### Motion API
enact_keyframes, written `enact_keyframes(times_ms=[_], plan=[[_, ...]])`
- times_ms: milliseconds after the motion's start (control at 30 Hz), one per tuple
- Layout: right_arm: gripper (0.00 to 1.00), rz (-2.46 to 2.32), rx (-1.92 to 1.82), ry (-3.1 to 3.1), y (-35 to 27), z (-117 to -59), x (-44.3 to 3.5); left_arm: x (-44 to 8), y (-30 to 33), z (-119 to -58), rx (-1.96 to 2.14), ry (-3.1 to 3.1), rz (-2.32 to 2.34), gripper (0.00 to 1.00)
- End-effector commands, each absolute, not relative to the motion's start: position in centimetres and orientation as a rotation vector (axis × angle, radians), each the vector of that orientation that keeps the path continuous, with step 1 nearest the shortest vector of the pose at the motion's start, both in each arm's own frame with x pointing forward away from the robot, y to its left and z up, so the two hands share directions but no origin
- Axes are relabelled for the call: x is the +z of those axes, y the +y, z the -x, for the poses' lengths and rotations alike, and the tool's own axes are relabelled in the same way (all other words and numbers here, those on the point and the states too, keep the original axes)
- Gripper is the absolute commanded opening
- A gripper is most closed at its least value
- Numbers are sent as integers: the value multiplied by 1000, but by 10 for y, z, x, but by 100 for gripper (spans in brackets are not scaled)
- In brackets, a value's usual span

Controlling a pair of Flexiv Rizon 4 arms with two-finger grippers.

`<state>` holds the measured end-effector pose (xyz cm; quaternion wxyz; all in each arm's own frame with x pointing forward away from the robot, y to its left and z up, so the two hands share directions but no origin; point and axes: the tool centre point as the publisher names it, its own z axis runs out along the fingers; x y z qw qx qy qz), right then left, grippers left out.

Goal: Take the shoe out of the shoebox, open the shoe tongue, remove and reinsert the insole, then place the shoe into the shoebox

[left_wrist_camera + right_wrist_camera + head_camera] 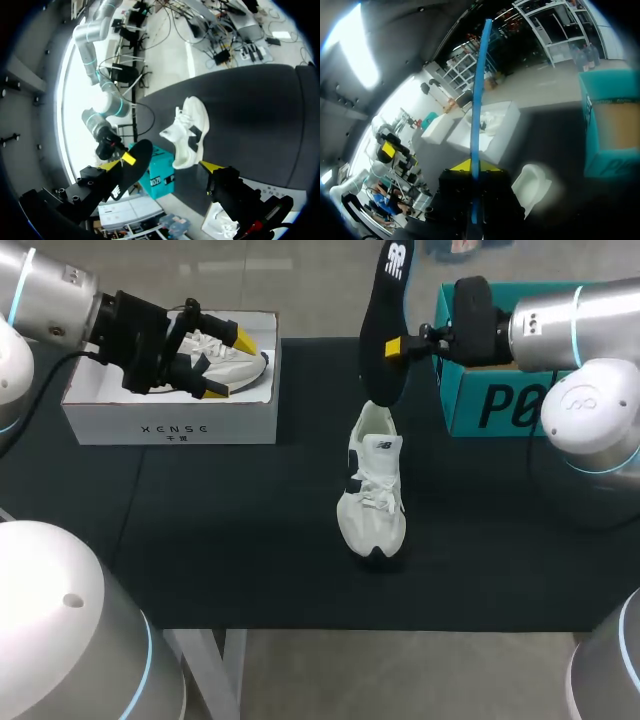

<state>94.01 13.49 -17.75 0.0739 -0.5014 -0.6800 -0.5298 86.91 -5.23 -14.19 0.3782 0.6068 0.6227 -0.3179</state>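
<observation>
Between the pinching fingers of the right gripper [392, 346] the black insole [378, 375] stood upright, its lower end at the heel of the white shoe [372, 495] on the dark mat [250, 540], the teal box [480, 405] just right. Far left, the left gripper [229, 364] hung open over the white shoebox [170, 428], well apart from that shoe.

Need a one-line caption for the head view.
Right pincer holds the black insole upright above the white shoe; left pincer hovers open over the white shoebox.

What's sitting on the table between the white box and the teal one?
In the head view, one white shoe, with the black insole held upright over it by the right pincer.
</observation>
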Motion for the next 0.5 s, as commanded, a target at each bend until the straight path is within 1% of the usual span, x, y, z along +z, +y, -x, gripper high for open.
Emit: enact_keyframes(times_ms=[33, 267, 500], plan=[[0, 1513, -1586, -2044, 137, -941, -177, -142, -53, -868, -808, 1593, -1551, 100], [0, 1513, -1586, -2044, 137, -941, -177, -142, -53, -868, -808, 1593, -1551, 100], [0, 1521, -1579, -2080, 141, -968, -217, -142, -53, -868, -808, 1593, -1551, 100]])
